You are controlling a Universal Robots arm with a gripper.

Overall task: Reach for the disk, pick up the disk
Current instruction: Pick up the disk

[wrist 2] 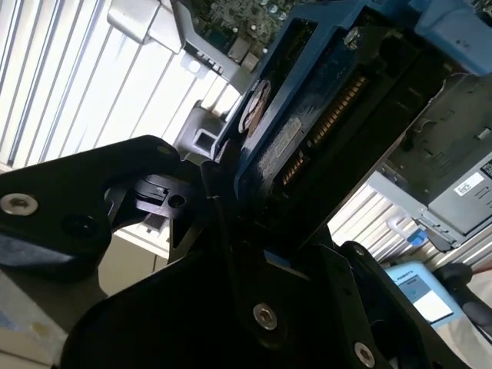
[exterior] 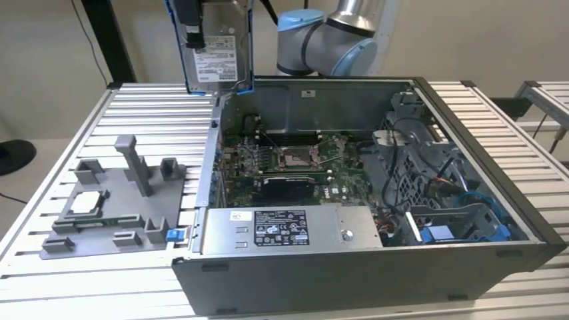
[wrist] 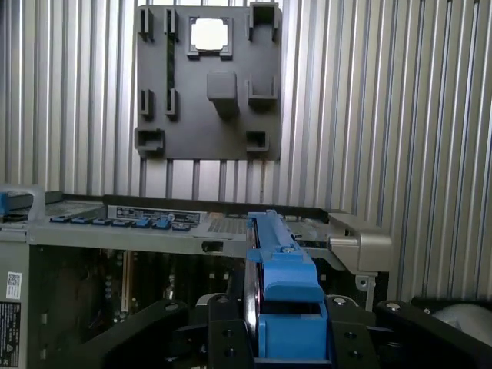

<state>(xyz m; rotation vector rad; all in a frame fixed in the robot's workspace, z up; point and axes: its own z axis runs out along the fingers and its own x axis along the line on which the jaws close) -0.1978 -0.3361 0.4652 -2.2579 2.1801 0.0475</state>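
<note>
**Above the case's far corner: disk (exterior: 218,59) clamped in gripper (wrist: 286,338)**

At the far corner of the open computer case (exterior: 498,200), on the exterior view's left, I see the disk standing on edge with its white label face toward the camera. Its blue bracket (exterior: 246,63) runs down the side edge. The lower edge sits level with the case rim. I cannot tell from this view whether the two touch.

In the first wrist view the disk (wrist: 280,280) shows edge-on, blue bracket uppermost, between the gripper's two black fingers (wrist: 223,338). The fingers are pressed against its two flat faces, so the gripper is pinching the disk. In the second wrist view the disk (wrist 2: 323,115) runs away from the black gripper body (wrist 2: 231,307), with its connector edge showing.

The grey robot arm (exterior: 324,40) stands behind the case's rear wall.

Inside the case I see:
- the motherboard (exterior: 294,160) on the floor;
- the grey power supply box (exterior: 284,230) along the near wall;
- blue cables (exterior: 480,200) on the exterior view's right.

The case rests on a slatted metal bench (exterior: 160,113). A grey fixture plate (exterior: 106,207) lies on the bench just beside the case, on the exterior view's left. A small square silver chip (exterior: 86,202) sits in one of its pockets.
</note>
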